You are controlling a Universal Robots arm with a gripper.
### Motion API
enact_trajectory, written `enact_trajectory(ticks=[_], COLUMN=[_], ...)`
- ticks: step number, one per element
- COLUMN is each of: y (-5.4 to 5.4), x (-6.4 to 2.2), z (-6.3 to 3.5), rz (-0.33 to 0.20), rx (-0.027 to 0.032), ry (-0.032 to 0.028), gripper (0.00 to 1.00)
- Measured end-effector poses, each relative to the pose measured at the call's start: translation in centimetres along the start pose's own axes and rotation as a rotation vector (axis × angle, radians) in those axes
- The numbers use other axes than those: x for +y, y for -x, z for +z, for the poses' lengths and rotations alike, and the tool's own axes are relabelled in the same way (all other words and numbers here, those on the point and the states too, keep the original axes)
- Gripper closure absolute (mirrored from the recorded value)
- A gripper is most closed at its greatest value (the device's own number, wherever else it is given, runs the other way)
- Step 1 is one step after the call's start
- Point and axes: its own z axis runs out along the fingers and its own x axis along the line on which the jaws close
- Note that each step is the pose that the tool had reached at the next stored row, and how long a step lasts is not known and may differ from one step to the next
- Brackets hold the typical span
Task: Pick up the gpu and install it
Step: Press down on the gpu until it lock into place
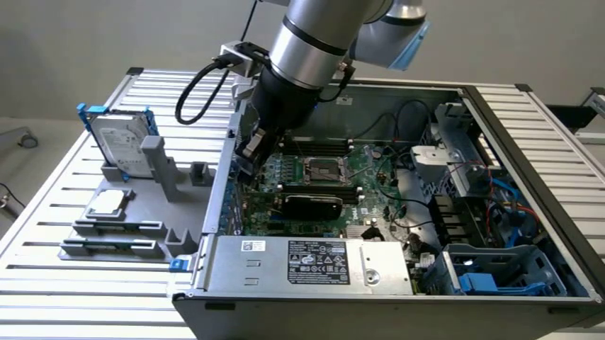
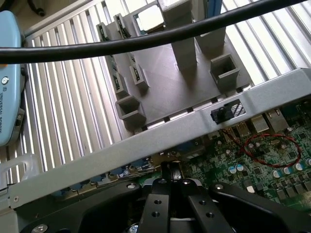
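From the exterior view's left, we see a slatted metal table (image 1: 57, 212) carrying a grey parts holder (image 1: 132, 227); a silver hard drive in a blue frame (image 1: 121, 145) stands upright in it, with a small square processor chip (image 1: 106, 203) lying nearer the front. One narrow slot of the holder (image 1: 200, 173), just beside the computer case (image 1: 378, 283), stands empty. Moving right, the open case lies on its side with its motherboard (image 1: 331, 191) exposed. The robot arm (image 1: 312, 49) reaches down just inside the case's left wall, and its gripper (image 2: 171, 171) hangs above the board's edge by the rear ports; in the wrist view its two black fingers (image 2: 165, 182) meet with no gap and nothing between them, so we judge it closed and empty. The gpu (image 1: 310, 205) already sits on the motherboard below the processor socket (image 1: 319, 168), black cooler facing us, apart from the gripper. We judge the picking and placing done; whether the card is fully seated we cannot tell. Room is tight: the case wall is close beside the gripper, cables (image 1: 416, 205) crowd the right, and the open way out is upward. Farther right are the drive cages (image 1: 492, 269) and the power supply (image 1: 312, 262) in front.
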Motion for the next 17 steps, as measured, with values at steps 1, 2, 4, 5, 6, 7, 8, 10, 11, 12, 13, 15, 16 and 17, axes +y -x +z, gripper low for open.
enact_trajectory(ticks=[1,2,4,5,6,7,8,10,11,12,13,15,16,17], y=[0.0,0.0,0.0,0.0,0.01,0.01,0.01,-0.02,-0.05,-0.07,-0.1,-0.14,-0.16,-0.17], x=[0.0,0.0,0.0,0.0,0.0,0.0,-0.01,-0.02,-0.03,-0.04,-0.05,-0.07,-0.08,-0.09], z=[0.0,0.0,0.01,0.02,0.02,0.03,0.04,0.04,0.04,0.04,0.05,0.06,0.06,0.07], rz=[0.004,0.007,0.015,0.02,0.023,0.025,0.028,0.03,0.031,0.031,0.031,0.032,0.032,0.032], rx=[-0.0012,-0.0025,-0.0053,-0.0067,-0.0079,-0.0087,-0.0095,-0.0102,-0.0102,-0.01,-0.0098,-0.0096,-0.0097,-0.0095], ry=[0.001,0.0021,0.0044,0.0055,0.0065,0.0072,0.0078,0.0091,0.0097,0.0104,0.011,0.0117,0.012,0.0122], gripper=[0.89,0.89,0.89,0.89,0.89,0.89,0.89,0.89,0.89,0.89,0.89,0.89,0.89,0.89])
